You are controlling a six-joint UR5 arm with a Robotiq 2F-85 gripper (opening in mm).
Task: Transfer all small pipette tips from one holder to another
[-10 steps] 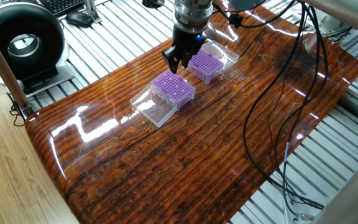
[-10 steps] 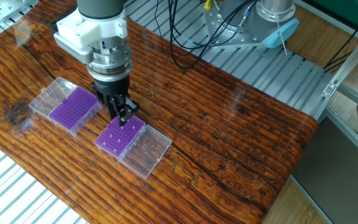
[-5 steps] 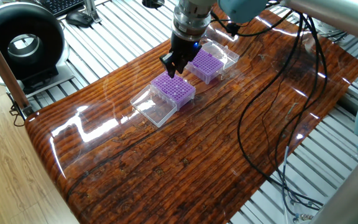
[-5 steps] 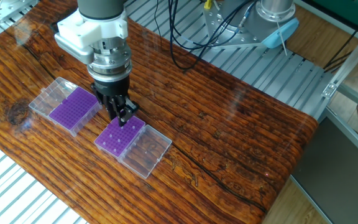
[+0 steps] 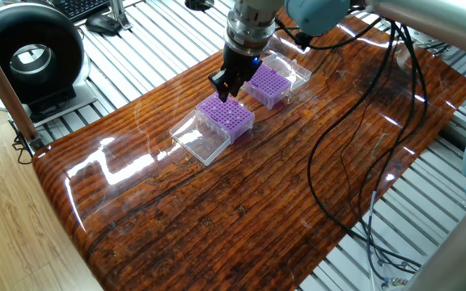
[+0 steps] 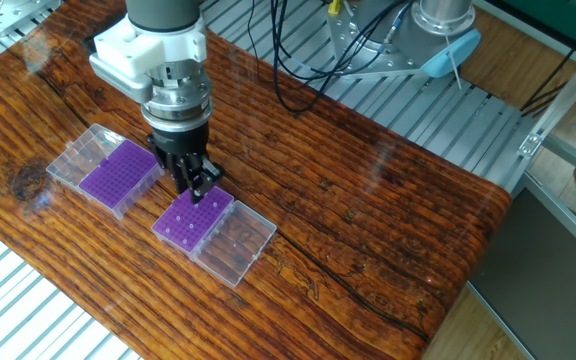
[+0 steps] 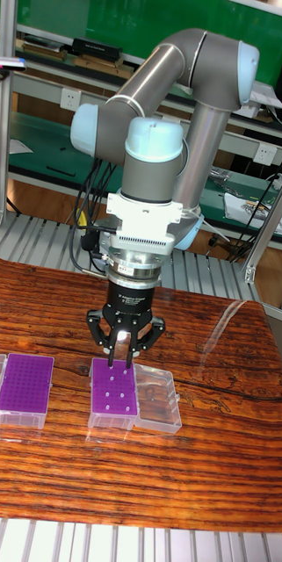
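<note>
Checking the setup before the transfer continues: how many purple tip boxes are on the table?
2. One purple box sits apart, off to the side of the gripper; the other purple box lies right under the jaws. No others in sight.

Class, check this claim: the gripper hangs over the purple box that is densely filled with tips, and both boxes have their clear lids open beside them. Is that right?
Not quite. The gripper hangs over the purple box holding only a few scattered tips, as the other fixed view shows; the empty box sits apart. Both lids are open beside them.
</note>
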